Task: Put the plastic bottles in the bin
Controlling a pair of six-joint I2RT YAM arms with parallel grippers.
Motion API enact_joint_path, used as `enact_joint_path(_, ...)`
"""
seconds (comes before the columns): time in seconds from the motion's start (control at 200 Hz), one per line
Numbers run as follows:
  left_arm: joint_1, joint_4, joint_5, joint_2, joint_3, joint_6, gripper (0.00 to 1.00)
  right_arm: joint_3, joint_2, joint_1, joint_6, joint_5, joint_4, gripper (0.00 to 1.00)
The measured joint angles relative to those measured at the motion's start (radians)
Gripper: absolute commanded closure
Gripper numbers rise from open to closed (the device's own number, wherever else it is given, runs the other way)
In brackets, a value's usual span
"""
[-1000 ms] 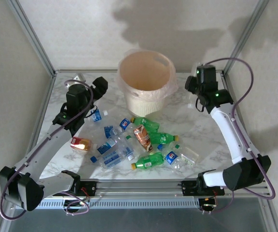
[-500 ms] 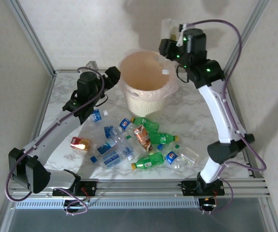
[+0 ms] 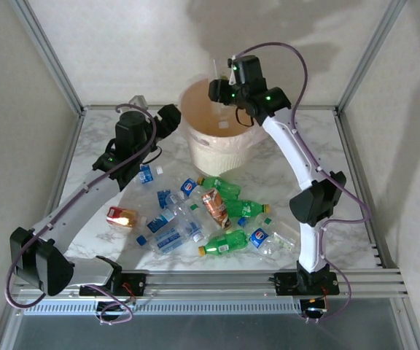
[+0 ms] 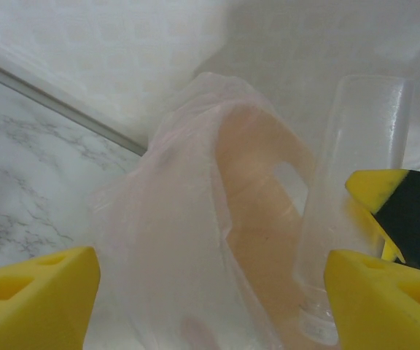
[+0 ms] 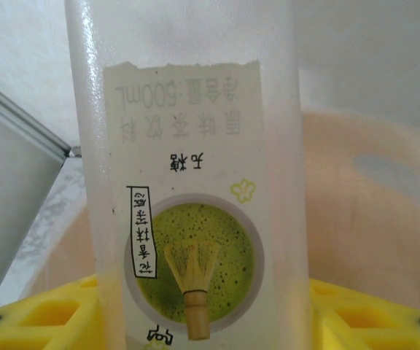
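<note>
Right wrist — right fingers (image 5: 42, 317) tight on pale bottle (image 5: 188, 182), ends cropped; left fingers (image 4: 35, 292) apart.

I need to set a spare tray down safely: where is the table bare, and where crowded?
Bare marble lies on the right, between the right arm and the table's right edge, with a smaller patch in the far left corner beyond the left arm. The middle, in front of the bin, is crowded with plastic bottles.

Cream lined bin (image 3: 221, 149) far centre; crushed bottles (image 3: 224, 242) scattered near it; clear bottle (image 5: 188, 182) above bin.
</note>
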Motion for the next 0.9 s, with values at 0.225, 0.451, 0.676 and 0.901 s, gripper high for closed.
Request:
enact_joint_path(0.225,0.0,-0.03,-0.035,-0.005,-0.003,0.018,0.19,0.0,0.033,0.026,0.001,0.002,-0.038,0.44)
enact_joint_path(0.451,0.0,-0.052,-0.067,-0.023,-0.031,0.023,0.19,0.0,0.037,0.051,0.013,0.019,-0.091,0.44)
enact_joint_path(0.676,0.0,-0.058,-0.077,-0.027,-0.051,0.023,0.19,-0.012,0.04,0.074,0.028,0.038,-0.131,0.42)
enact_joint_path(0.901,0.0,-0.058,-0.077,-0.027,-0.052,0.026,0.19,-0.012,0.056,0.084,0.035,0.039,-0.158,0.41)
